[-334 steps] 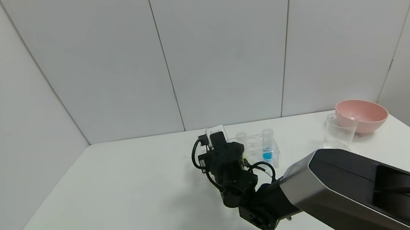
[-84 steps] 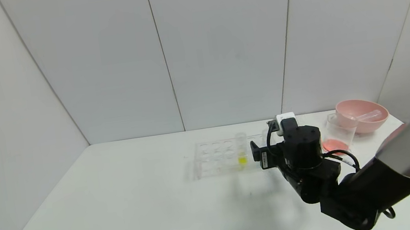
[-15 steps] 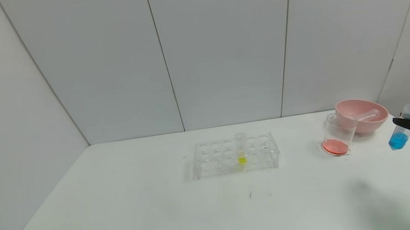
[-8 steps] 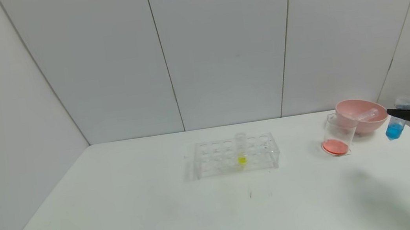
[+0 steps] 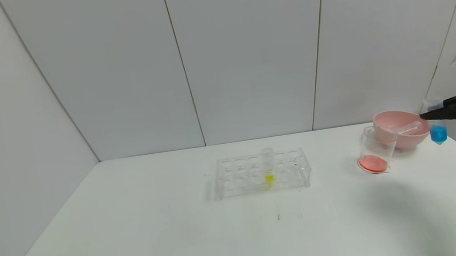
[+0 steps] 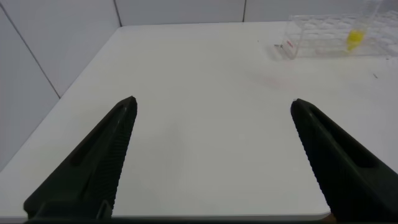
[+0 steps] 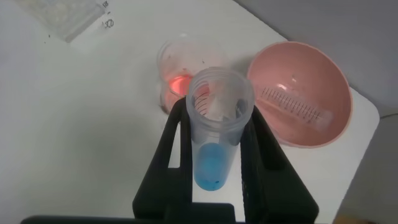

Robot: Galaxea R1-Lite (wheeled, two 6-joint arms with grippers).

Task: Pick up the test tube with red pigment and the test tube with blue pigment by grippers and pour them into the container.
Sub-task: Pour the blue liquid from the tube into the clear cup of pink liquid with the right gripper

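Bright blue liquid fills the rounded bottom of the test tube with blue pigment [image 5: 438, 132], which we see clear-walled, open-topped and upright. The right gripper [image 5: 429, 115] clamps it near the rim, raised beside the pink bowl [image 5: 406, 140]. An empty tube [image 7: 297, 106] lies in that bowl. The container [image 5: 375, 150] holds orange-red liquid. The left gripper [image 6: 211, 155] hangs spread wide over the table [image 5: 135, 228]. 1 yellow tube [image 5: 268, 169] stands in the rack [image 5: 260, 173].

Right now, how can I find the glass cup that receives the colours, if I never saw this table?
Look at the white table, far right corner, where a pink bowl stands. The clear beaker stands directly beside that bowl, on the side toward the tube rack. Only it has red liquid at the bottom.
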